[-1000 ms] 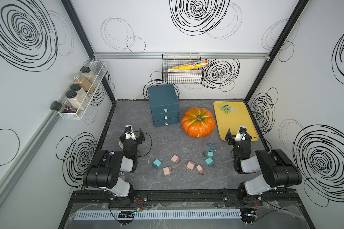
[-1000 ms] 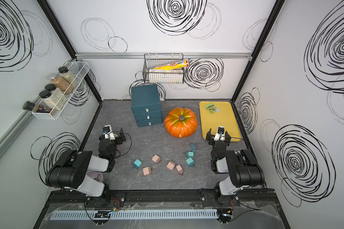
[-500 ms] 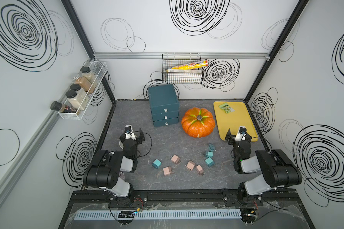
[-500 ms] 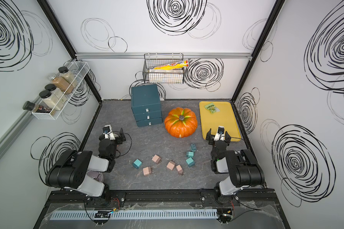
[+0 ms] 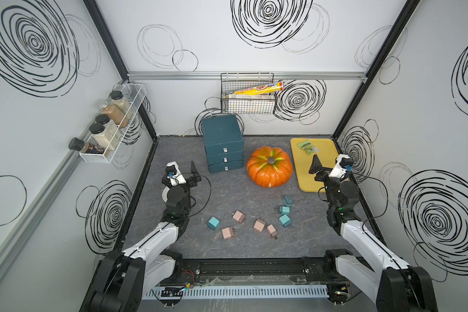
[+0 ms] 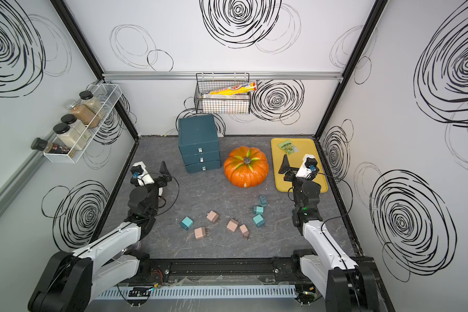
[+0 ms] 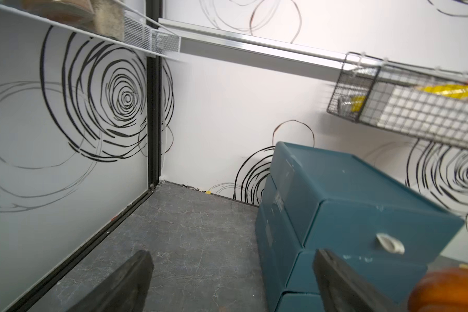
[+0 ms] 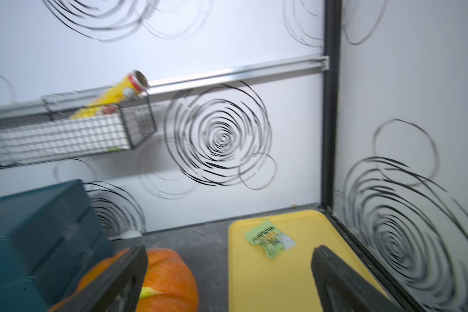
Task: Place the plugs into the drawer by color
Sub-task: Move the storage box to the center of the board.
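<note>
Four pink plugs (image 5: pixel 238 216) and four teal plugs (image 5: pixel 284 220) lie loose on the table (image 5: pixel 227 189) near the middle of its front edge. None is put away. The three drawers (image 5: pixel 224 150) of the blue chest (image 5: pixel 219 129) by the back edge look shut. The left tool (image 7: pixel 230 281) and the right tool (image 8: pixel 227 281) are spread wide and hold nothing. I think the job is just starting. Next, a drawer needs pulling out by its little white tab (image 7: pixel 389 243). Only the top views show the plugs. The left wrist view shows the tab up close, and the right wrist view shows the pumpkin (image 8: pixel 168 275) and yellow tray (image 8: pixel 254 283).
</note>
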Robot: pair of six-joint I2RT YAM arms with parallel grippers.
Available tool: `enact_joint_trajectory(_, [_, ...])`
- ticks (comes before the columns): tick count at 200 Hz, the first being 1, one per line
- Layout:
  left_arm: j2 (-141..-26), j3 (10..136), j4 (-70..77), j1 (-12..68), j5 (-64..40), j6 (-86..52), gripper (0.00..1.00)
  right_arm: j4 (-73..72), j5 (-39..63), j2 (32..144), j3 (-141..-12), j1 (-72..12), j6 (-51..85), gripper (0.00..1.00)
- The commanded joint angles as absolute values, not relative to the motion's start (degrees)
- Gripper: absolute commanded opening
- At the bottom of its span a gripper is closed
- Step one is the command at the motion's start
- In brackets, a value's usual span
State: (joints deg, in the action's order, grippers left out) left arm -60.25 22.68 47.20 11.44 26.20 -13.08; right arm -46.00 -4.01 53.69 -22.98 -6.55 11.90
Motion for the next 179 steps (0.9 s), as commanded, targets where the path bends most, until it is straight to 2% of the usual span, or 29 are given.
enact_joint_trajectory(1, [-59.3,32.5,26.8,9.1,25.0,-26.6,0.99,-37.2,11.4,53.3,-23.4,-6.8,19.5,1.00])
enact_joint_trajectory(22, [-59.9,36.2,21.9,7.8,15.3,-31.2,0.99,-40.7,26.6,59.6,-25.8,-7.0,22.3,1.00])
enact_joint_trajectory(43, [-61.1,36.8,25.9,6.2,2.2,-34.9,0.99,-38.8,37.4,69.6,-32.1,-8.0,25.2,1.00])
enact_joint_trajectory(59, [-64.9,41.6,23.3,6.2,-2.5,-37.4,0.99,-41.3,44.1,76.3,-35.4,-11.8,27.6,0.98])
enact_joint_trajectory(67, [-67.9,45.3,20.6,6.0,-4.7,-37.7,0.99,-37.5,41.6,77.7,-38.2,-16.0,25.0,0.96])
enact_joint_trajectory(82, [-73.6,51.1,18.1,6.1,-7.7,-37.6,0.94,-27.5,30.9,79.1,-43.5,-25.7,17.4,0.95])
enact_joint_trajectory(96, [-77.9,55.4,15.8,5.9,-8.0,-38.0,0.94,-24.7,25.2,81.6,-46.8,-31.7,17.3,0.93])
enact_joint_trajectory(110, [-81.4,59.1,13.4,5.9,-7.1,-37.6,0.94,-23.8,25.8,85.0,-48.8,-33.3,20.2,0.83])
enact_joint_trajectory(118, [-82.9,61.2,12.4,5.9,-6.2,-37.0,0.95,-23.0,24.9,86.3,-49.3,-34.5,20.2,0.82])
enact_joint_trajectory(128, [-84.7,63.8,9.9,5.9,-4.5,-36.3,0.99,-22.7,21.8,87.7,-50.1,-36.1,19.3,0.83])
enact_joint_trajectory(156, [-92.0,71.8,2.6,5.1,-3.1,-35.5,0.99,-16.3,13.8,91.7,-59.9,-36.5,17.1,0.85])
enact_joint_trajectory(179, [-95.7,73.5,4.5,4.7,-6.1,-34.8,0.99,-10.6,8.8,93.5,-69.7,-36.1,16.5,0.91])
